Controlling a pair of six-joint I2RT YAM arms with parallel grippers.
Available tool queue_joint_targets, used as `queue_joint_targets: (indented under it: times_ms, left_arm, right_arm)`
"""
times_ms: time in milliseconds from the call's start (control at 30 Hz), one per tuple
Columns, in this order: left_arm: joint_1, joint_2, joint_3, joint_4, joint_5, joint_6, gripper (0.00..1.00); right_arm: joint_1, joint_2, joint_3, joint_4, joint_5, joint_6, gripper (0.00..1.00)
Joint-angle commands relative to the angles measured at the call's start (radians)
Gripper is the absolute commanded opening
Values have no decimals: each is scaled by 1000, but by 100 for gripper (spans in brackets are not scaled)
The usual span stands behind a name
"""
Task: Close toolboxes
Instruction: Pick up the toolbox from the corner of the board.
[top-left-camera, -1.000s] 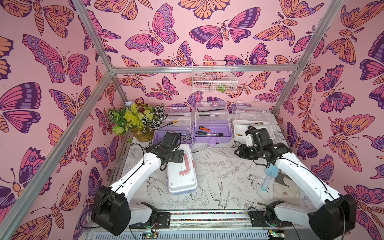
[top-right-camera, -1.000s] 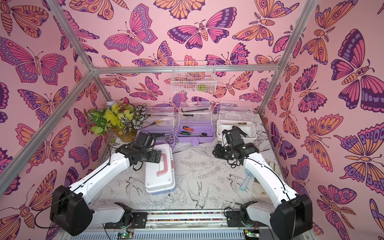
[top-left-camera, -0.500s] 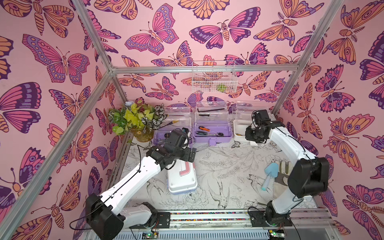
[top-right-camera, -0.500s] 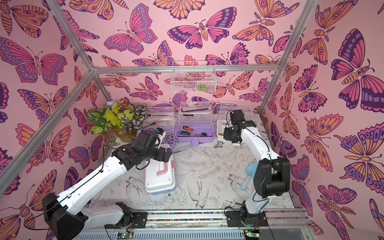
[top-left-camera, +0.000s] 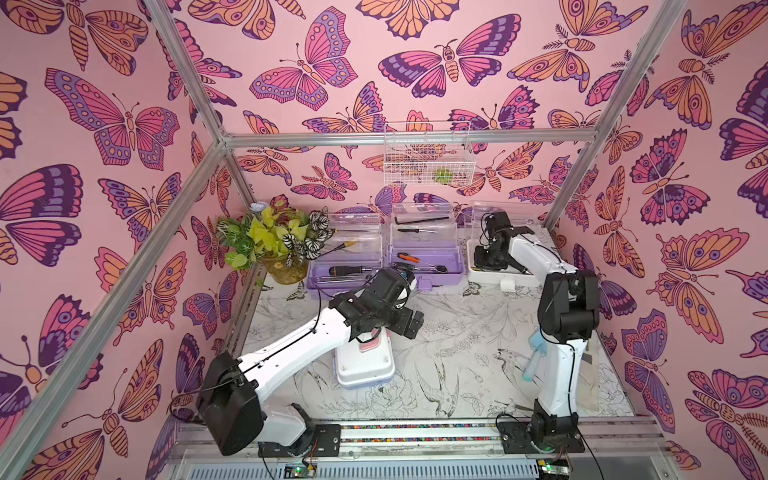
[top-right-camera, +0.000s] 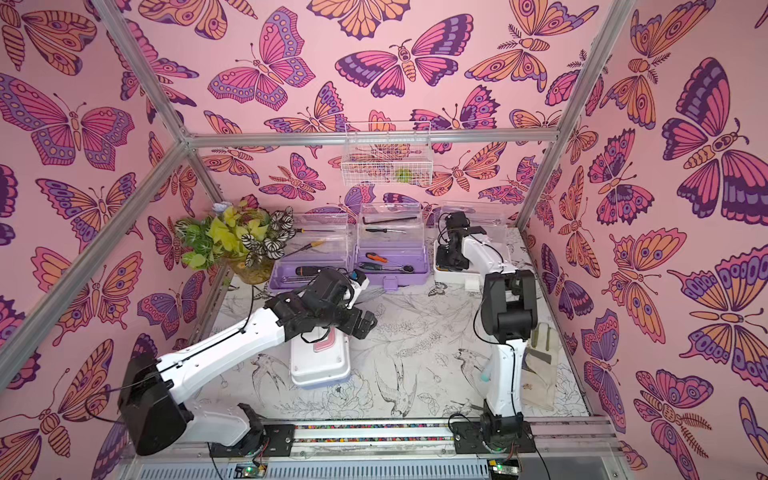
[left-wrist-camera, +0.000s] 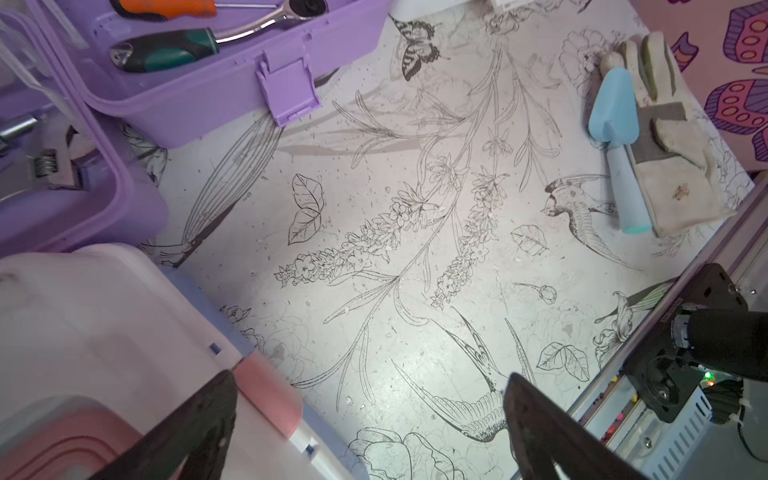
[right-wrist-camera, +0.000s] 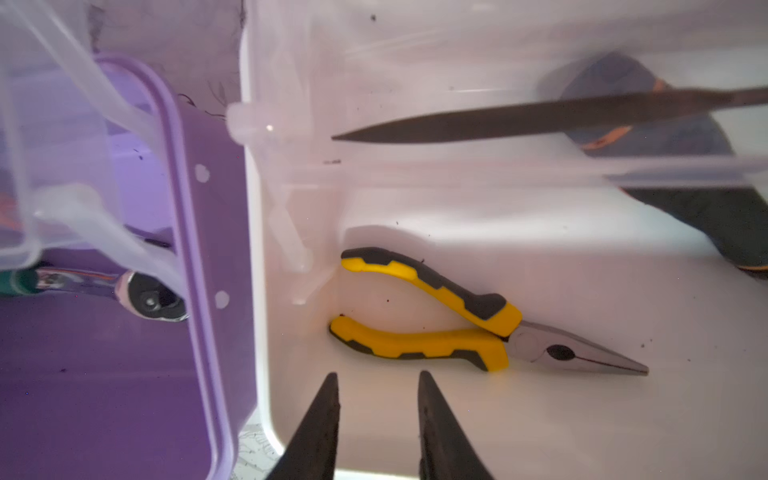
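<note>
A light-blue toolbox (top-left-camera: 365, 361) with a white lid and pink handle lies shut in the middle of the table. My left gripper (left-wrist-camera: 370, 376) hovers wide open just right of it, holding nothing. Two lilac toolboxes (top-left-camera: 340, 272) (top-left-camera: 424, 266) stand at the back with clear lids raised and tools inside. The white toolbox (top-left-camera: 513, 276) at the back right is also open. My right gripper (right-wrist-camera: 378, 374) reaches into it above yellow pliers (right-wrist-camera: 436, 328); its jaws stand a little apart with nothing between them.
A potted plant (top-left-camera: 282, 245) stands at the back left. A white wire basket (top-left-camera: 428, 158) hangs on the back wall. A work glove (left-wrist-camera: 665, 137) and a blue trowel (left-wrist-camera: 619, 124) lie at the right edge. The arms' rail (top-left-camera: 415, 430) runs along the front.
My right arm swung from the table's middle back to the white toolbox. My left gripper moved from the closed box's lid to its right side.
</note>
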Motion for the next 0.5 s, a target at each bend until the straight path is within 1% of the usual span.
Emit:
queue_joint_targets:
  times_ms: [0,267,467]
  left_arm:
    - [-9,33,-2,9,29,-6,99]
    - [-9,93,-2,9,38,-8,98]
    - [-2,105,2,10,11,-21,96]
  right_arm:
    - [-6,50,45,-89,16,-28,33]
    - [-8,-57,-114,-72,62,-23,32]
    - [-8,-241,-376,-14,95,22,31]
